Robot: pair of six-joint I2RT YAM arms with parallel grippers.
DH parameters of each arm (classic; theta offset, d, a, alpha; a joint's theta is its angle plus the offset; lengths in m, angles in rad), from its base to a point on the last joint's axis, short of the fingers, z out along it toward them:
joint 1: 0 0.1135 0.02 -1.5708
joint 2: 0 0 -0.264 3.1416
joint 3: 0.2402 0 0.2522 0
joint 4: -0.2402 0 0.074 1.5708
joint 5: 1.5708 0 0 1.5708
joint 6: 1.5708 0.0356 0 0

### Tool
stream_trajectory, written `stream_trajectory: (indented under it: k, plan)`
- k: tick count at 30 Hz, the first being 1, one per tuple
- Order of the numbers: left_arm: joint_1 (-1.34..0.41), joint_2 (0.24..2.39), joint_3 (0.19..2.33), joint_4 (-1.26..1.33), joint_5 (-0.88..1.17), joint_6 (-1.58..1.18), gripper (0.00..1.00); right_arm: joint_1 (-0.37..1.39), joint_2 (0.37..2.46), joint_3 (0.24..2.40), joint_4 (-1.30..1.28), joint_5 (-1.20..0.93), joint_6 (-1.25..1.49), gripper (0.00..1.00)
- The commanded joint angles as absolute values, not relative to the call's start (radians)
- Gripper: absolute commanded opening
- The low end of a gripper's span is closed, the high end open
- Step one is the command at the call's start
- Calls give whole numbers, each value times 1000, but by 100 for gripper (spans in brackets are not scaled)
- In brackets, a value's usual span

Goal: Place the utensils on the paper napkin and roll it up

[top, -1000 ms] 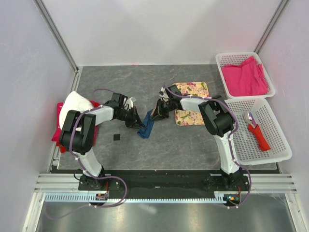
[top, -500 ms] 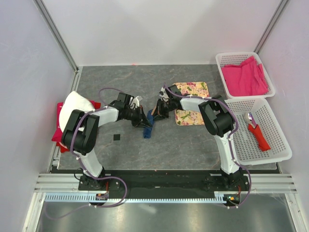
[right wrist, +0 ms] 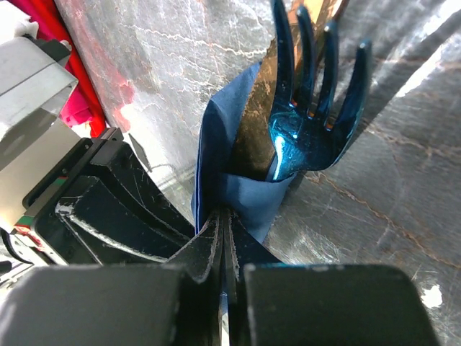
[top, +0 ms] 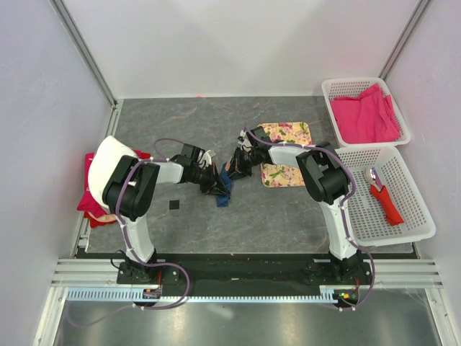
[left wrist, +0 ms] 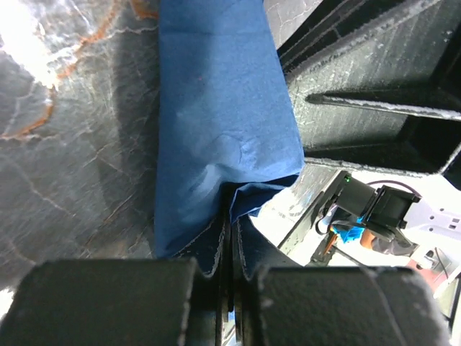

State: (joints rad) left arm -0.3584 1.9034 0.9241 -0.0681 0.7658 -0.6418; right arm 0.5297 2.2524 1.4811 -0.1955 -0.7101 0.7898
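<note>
Counts, near to far:
- small black square marker [top: 173,205]: one, on the grey stone-patterned tabletop [top: 288,216]
- dark-blue paper napkin [top: 222,196]: one
- shiny blue metal fork [right wrist: 311,137]: one visible, with four tines. Whether other utensils lie inside the napkin cannot be told.
- floral-print rectangular mat [top: 288,133]: one, crossed by the right arm
- white plastic mesh baskets: two, at the right edge
- loose cloths at the left edge: one white cloth [top: 108,155] on one red cloth [top: 90,198]

Task item: the napkin lies at the table centre, left of the floral mat and between the two grippers. It is a narrow, folded strip. In the right wrist view it wraps around the fork's neck, and the glossy tines stick out of the fold.

Grippers:
- The left gripper [top: 213,182] has its fingers pinched together on a napkin edge.
- The right gripper [top: 232,168] has its fingers pressed together on the napkin fold just below the fork head.
- The two grippers are just beside each other.

Baskets:
- The nearer basket [top: 360,209] holds utensils rolled in a red napkin.
- The farther basket [top: 338,88] holds a pink cloth [top: 367,115].

Change over the last second:
- The left gripper stands farther right, closer to the right gripper.
- The napkin strip looks shorter and more bunched.
- The right gripper holds its position.
</note>
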Motion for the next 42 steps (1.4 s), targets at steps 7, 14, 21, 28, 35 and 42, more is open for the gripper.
stream_trajectory:
  k: [7,14,21,28,35,42]
  plan:
    - [-368,1928,879,-78,700,-666,2,534,2231,1560,-454,-497,608,14]
    - [-365,1940,879,-81,698,-670,2,488,2198,1652,-592,-506,508,24]
    - [-367,1951,885,-80,703,-669,2,477,2154,1625,-606,-571,486,39]
    - [-367,1948,887,-80,706,-663,2,477,2120,1554,-473,-653,603,73]
    - [-368,1941,900,-86,712,-643,2,508,2138,1529,-422,-647,672,76]
    - [-373,1922,893,-100,713,-621,2,540,2189,1514,-387,-621,704,55]
